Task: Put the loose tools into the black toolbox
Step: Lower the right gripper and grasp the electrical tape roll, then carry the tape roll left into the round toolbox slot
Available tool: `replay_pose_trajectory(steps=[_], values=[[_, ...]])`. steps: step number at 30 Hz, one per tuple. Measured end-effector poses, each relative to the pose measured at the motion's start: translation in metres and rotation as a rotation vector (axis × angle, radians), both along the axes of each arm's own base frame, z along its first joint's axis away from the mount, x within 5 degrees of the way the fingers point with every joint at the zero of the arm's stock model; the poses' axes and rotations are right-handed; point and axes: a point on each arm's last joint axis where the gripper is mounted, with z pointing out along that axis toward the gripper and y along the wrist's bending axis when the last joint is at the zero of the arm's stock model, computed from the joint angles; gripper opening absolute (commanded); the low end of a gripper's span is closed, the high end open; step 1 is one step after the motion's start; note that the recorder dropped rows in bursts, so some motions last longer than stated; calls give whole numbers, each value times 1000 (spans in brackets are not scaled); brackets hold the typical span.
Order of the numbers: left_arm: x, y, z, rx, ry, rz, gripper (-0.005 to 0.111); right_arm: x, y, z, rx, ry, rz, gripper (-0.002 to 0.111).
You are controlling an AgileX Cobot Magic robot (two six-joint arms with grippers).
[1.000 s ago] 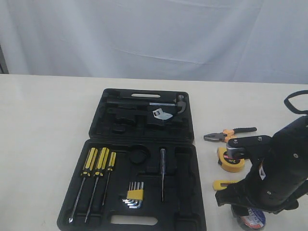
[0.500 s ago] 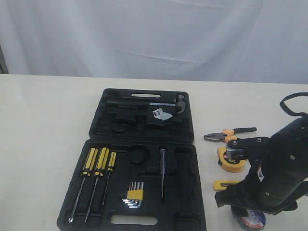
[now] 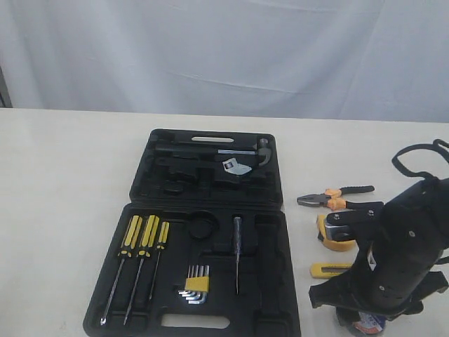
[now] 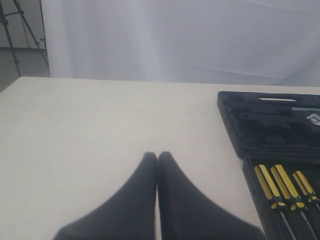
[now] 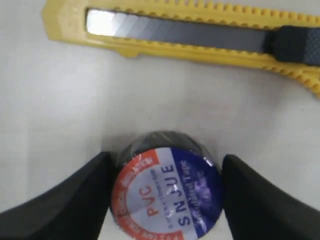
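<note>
The black toolbox lies open in the middle of the table; its edge also shows in the left wrist view. To its right lie the pliers, the yellow tape measure and the utility knife, which the right wrist view shows close up as the utility knife. The black tape roll stands on the table between the fingers of my right gripper, which is open, with a thin gap still showing on one side. In the exterior view the arm mostly hides the tape roll. My left gripper is shut and empty over bare table.
Three yellow-and-black screwdrivers, hex keys in a yellow holder, a slim tester and a hammer sit in the case recesses. A round recess in the near half holds nothing. A white curtain hangs behind the table.
The right arm has sunk lower and shifted a little left over the tape roll, covering more of it. The left gripper and the tools have not moved.
</note>
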Motion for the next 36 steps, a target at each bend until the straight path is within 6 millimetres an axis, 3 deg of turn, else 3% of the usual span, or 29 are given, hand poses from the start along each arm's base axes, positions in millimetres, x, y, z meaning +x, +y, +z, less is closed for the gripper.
replay_pose_trajectory(steps=[1, 2, 3, 8, 13, 17, 24, 28, 36], values=[[0, 0, 0, 0, 0, 0, 0, 0, 1, 0, 8, 4, -13, 25], [0, 0, 0, 0, 0, 0, 0, 0, 1, 0, 11, 5, -18, 9], [0, 0, 0, 0, 0, 0, 0, 0, 1, 0, 18, 11, -29, 2], [0, 0, 0, 0, 0, 0, 0, -2, 1, 6, 17, 37, -38, 0], [0, 0, 0, 0, 0, 0, 0, 12, 0, 54, -2, 84, -15, 0], [0, 0, 0, 0, 0, 0, 0, 42, 10, 117, -5, -46, 20, 0], [0, 0, 0, 0, 0, 0, 0, 94, 48, 169, 87, -313, 88, 0], [0, 0, 0, 0, 0, 0, 0, 126, 74, 167, 110, -344, 137, 0], [0, 0, 0, 0, 0, 0, 0, 170, 126, 109, 117, -269, 232, 0]])
